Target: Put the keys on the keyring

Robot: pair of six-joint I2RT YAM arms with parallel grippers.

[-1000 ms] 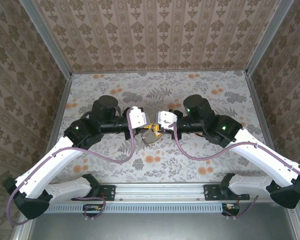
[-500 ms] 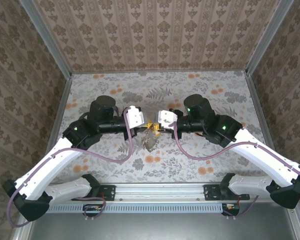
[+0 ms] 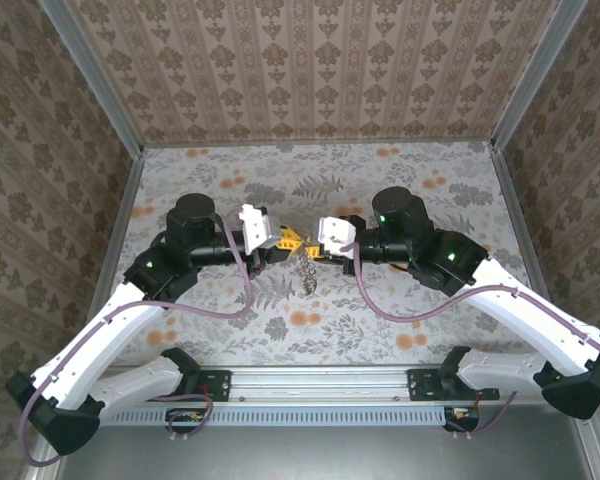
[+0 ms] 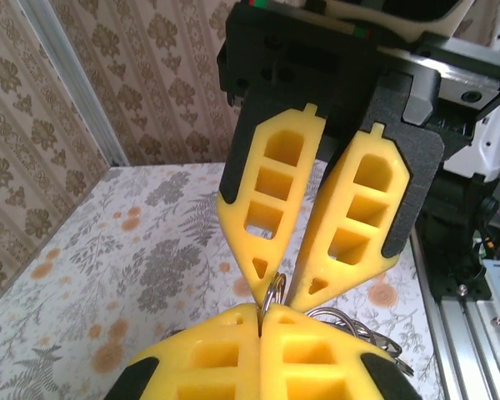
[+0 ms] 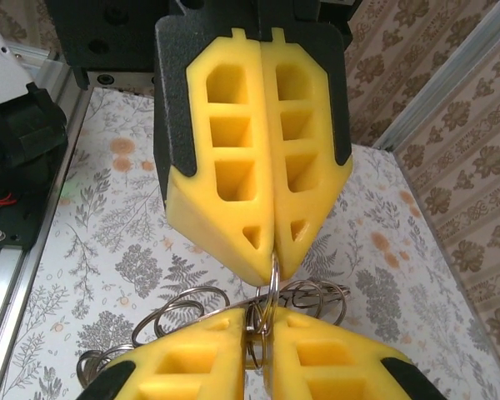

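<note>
1. The left arm (image 3: 130,320) and the right arm (image 3: 500,290) faced each other tip to tip over the middle of the floral bench (image 3: 410,190), about midway between its left and right edges. The keyring (image 3: 306,268) was caught where they came together.
2. The left jaws were pressed fully together. Seen from the right wrist, their yellow fingers (image 5: 187,212) lay flush along their length and pinched one thin metal ring of the keyring at the very tips.
3. The right jaws stood narrow. Seen from the left wrist, their yellow fingers (image 4: 235,221) formed a V with the tips slightly apart and a metal ring between them. Whether those tips actually gripped the ring could not be told.
4. The rest of the keyring, a bunch of linked grey metal rings, hung in a loose cluster just below the meeting point, on the side toward the bench's near edge. Whether its lowest ring touched the bench could not be told.
</note>
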